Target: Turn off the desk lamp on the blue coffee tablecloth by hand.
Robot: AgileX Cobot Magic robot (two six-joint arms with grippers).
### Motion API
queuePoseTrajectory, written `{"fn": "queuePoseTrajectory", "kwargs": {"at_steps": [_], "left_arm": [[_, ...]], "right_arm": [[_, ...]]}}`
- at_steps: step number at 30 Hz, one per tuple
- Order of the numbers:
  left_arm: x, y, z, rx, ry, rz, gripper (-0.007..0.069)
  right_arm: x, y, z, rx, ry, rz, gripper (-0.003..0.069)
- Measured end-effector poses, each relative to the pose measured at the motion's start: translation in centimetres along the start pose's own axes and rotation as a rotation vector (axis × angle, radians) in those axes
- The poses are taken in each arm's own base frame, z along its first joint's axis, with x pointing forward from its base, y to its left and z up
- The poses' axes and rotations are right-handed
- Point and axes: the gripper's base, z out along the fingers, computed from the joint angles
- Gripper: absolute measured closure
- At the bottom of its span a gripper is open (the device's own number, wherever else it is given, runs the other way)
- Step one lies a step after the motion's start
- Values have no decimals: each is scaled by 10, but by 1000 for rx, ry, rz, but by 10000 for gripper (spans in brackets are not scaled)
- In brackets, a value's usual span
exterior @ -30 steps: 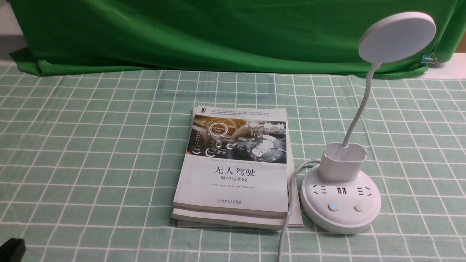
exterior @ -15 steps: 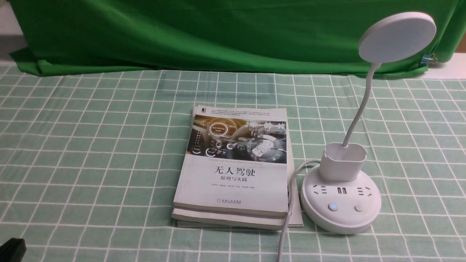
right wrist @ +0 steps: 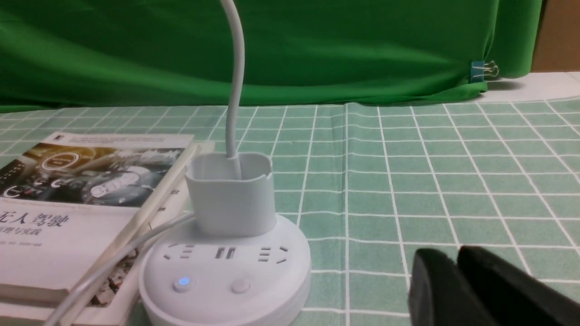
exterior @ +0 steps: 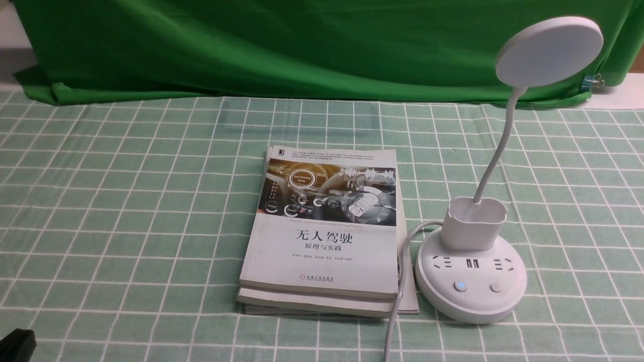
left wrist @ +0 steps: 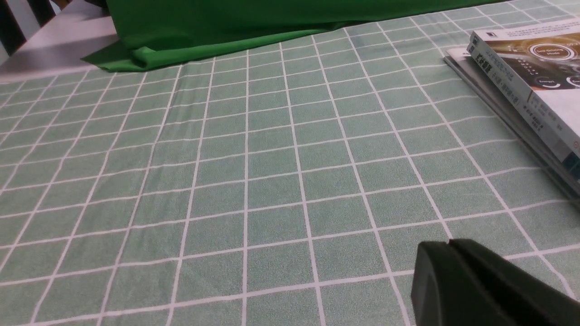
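Observation:
The white desk lamp (exterior: 473, 223) stands on the blue coffee tablecloth (exterior: 126, 201) at the right, its disc head (exterior: 549, 52) high on a bent neck. On its round base the left button (exterior: 460, 286) glows blue and the right button (exterior: 495, 287) is plain. The lamp also shows in the right wrist view (right wrist: 229, 199), with the lit button (right wrist: 182, 282) facing me. My right gripper (right wrist: 455, 253) is shut and empty, low over the cloth to the right of the base and apart from it. My left gripper (left wrist: 448, 244) is shut and empty, far left of the lamp, and only its tip shows in the front view (exterior: 15, 344).
A stack of books (exterior: 324, 231) lies just left of the lamp base. The lamp's white cable (exterior: 397, 301) runs between them toward the front edge. A dark green backdrop cloth (exterior: 302, 45) hangs along the back, with a binder clip (exterior: 593, 80) behind the lamp head.

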Motion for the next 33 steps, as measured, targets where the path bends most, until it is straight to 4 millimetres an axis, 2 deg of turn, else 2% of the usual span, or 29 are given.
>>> {"fn": "queuePoseTrajectory", "kwargs": {"at_steps": [33], "left_arm": [[0,0,0,0,0,0,624]], "right_arm": [[0,0,0,0,3,-1,471]]}}
